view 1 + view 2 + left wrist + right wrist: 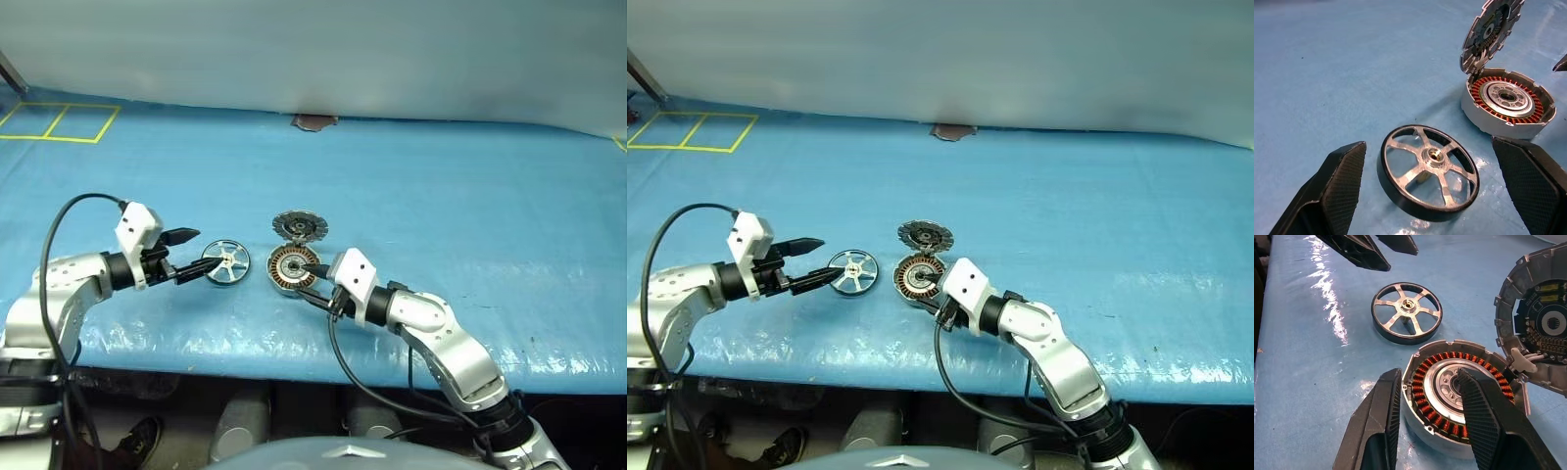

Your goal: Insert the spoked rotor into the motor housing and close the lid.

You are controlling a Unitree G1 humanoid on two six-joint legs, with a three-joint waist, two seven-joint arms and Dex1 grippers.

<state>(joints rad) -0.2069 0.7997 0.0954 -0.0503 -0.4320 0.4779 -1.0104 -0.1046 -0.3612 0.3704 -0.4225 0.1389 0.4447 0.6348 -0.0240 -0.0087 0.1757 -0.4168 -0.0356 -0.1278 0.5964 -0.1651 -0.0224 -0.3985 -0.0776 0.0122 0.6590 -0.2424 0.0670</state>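
Note:
The spoked rotor (226, 262) lies flat on the blue table, just left of the motor housing (292, 269). The housing shows its copper winding ring and silver hub (1444, 382). The lid (300, 227) stands raised at the housing's far edge, its inner face showing. My left gripper (201, 250) is open, with its fingers spread on either side of the rotor (1432, 156) and not touching it. My right gripper (1430, 374) is open at the housing's near rim. One of its fingers is outside the wall and the other is over the winding.
Blue sheeting covers the table (470, 215), whose front edge runs just below both grippers. Yellow tape squares (59, 122) mark the far left corner. A small brown patch (313, 121) sits at the back edge. A pale wall rises behind.

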